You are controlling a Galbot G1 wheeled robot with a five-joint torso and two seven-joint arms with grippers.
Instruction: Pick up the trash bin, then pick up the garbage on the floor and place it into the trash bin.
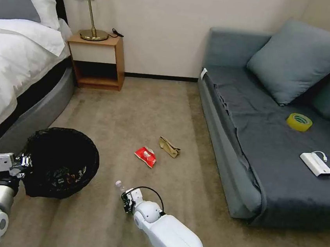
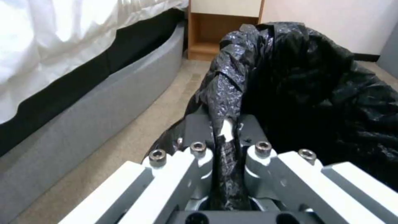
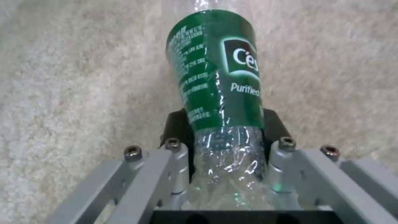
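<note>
Right gripper [image 1: 126, 200], near centre of the head view, low over the carpet [image 1: 143, 109]; clear bottle's [image 1: 119, 185] cap end pokes out beyond it toward the far side. Right wrist view gives the detail: fingers clamped on the clear lower body of the bottle [image 3: 219, 93], green label just past the pads, beige carpet [image 3: 62, 93] beneath.

Left gripper [image 1: 22, 162] at near left, on the near-left rim of the trash bin [image 1: 64, 164]. From the head the grip is hard to read; the left wrist view shows both fingers [image 2: 195, 124] pinched together on the bin's rim with its black bag [image 2: 290, 77].

Red-and-white packet [image 1: 145, 156] and crumpled tan paper [image 1: 169, 146] lie on the carpet beyond the right gripper, near each other but apart, paper to the right and farther.

Room: bed [image 1: 18, 57] with white linen at left, wooden nightstand [image 1: 97, 61] with brass lamp [image 1: 91, 13] at far left wall, grey-blue sofa [image 1: 256, 149] at right carrying a cushion [image 1: 301, 59], yellow tape roll [image 1: 299, 122] and white power bank [image 1: 316, 164]. Left wrist view also catches the bed's grey base [image 2: 104, 102] and the nightstand [image 2: 215, 34].
</note>
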